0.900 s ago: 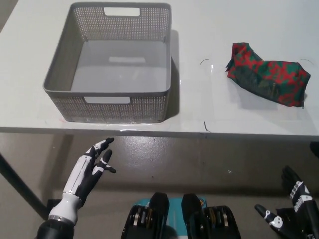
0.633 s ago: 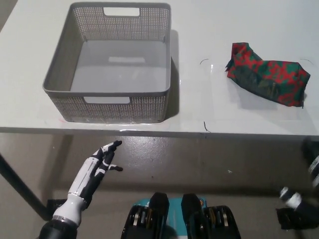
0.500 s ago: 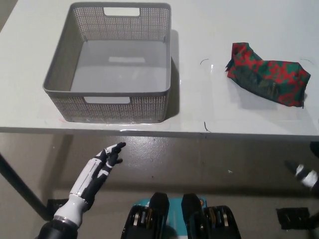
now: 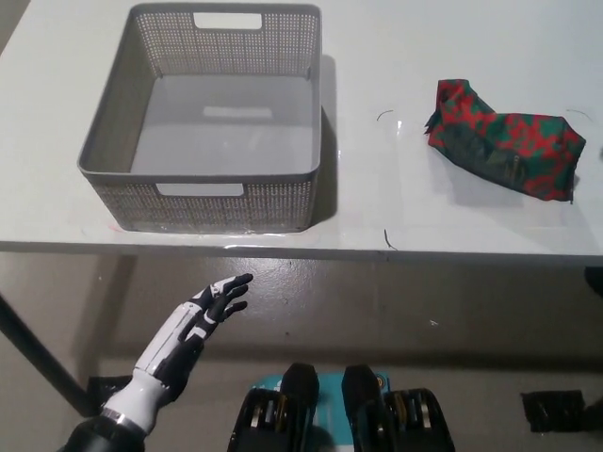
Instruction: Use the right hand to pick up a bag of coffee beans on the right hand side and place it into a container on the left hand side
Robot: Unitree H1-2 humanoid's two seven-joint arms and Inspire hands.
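Inside, the grey basket [image 4: 113, 118] holds nothing; coffee bag [image 4: 504, 141] lies well right; left hand [image 4: 193, 325] open, fingers spread.

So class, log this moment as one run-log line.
coffee bag: on table, untouched | basket: empty | left robot hand: open below table | right robot hand: out of view

Bright, even light falls from overhead. The white desk [image 4: 396, 202] shows soft glare near its front edge, and the basket [image 4: 212, 179] casts a short shadow to its right. The floor at the bottom of the frame is dimmer. Focus is sharp throughout.
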